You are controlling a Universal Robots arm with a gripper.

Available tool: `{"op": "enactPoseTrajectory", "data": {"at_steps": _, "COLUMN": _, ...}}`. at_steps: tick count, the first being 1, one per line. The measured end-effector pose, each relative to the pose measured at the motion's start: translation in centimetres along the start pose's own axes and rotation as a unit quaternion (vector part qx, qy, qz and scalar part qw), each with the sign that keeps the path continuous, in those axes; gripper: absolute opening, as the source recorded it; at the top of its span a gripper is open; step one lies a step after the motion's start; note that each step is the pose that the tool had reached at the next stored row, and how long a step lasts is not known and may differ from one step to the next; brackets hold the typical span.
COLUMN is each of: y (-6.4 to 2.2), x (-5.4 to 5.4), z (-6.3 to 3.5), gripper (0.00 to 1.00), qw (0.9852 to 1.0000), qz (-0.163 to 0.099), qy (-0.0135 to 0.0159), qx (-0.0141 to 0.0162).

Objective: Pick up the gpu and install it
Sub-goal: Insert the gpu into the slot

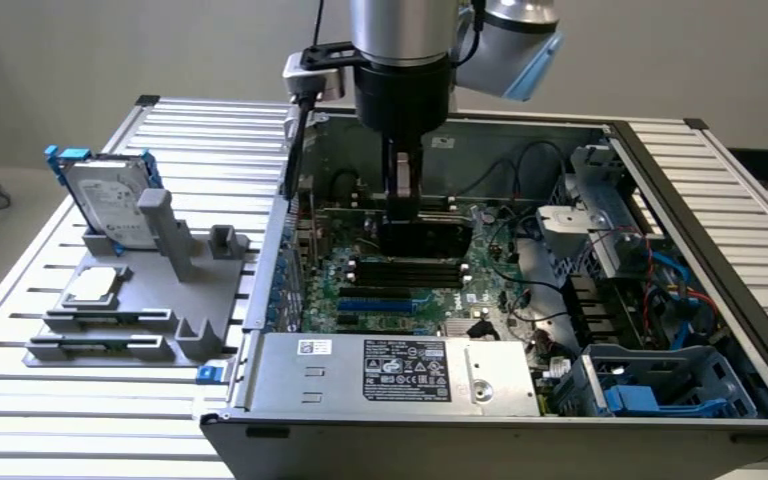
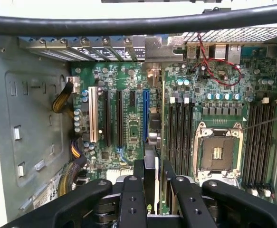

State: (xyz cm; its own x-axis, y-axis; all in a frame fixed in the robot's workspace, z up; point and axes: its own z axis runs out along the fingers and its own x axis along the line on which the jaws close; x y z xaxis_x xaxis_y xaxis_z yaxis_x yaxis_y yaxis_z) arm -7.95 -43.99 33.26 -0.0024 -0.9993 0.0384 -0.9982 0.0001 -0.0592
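Observation:
The gpu (image 1: 419, 238) stands upright inside the open computer case (image 1: 398, 405), with its black shroud facing the exterior view's front. It sits low over the motherboard (image 1: 398, 290). My gripper (image 1: 406, 205) comes straight down from above and is shut on the card's upper edge. In the wrist view the gpu (image 2: 156, 183) is edge-on between my two black fingers (image 2: 138, 167). It runs toward a silver bracket (image 2: 153, 47) at the case's rear slots, next to the blue expansion slot (image 2: 145, 116). Whether its lower edge is in a slot is hidden.
Outside the case, at the exterior view's left, a grey fixture (image 1: 171, 300) holds the silver hard drive (image 1: 101, 195) with its blue frame and the square processor chip (image 1: 92, 287). The power supply (image 1: 398, 370), blue drive cage (image 1: 651, 390), cables and empty processor socket (image 2: 217, 153) crowd the case.

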Motion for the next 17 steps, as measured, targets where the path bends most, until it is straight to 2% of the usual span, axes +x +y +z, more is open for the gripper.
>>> {"op": "enactPoseTrajectory", "data": {"at_steps": 2, "y": 0.01, "x": 0.0, "z": 0.1, "gripper": 0.26, "qw": 1.0, "qz": 0.0, "qy": -0.0003, "qx": 0.0}}
{"op": "enactPoseTrajectory", "data": {"at_steps": 11, "y": 0.32, "x": 0.1, "z": 1.68, "gripper": 0.26, "qw": 1.0, "qz": 0.0, "qy": -0.0003, "qx": -0.0004}}
{"op": "enactPoseTrajectory", "data": {"at_steps": 17, "y": 0.59, "x": 0.3, "z": 2.69, "gripper": 0.26, "qw": 1.0, "qz": 0.0, "qy": -0.0003, "qx": -0.0038}}
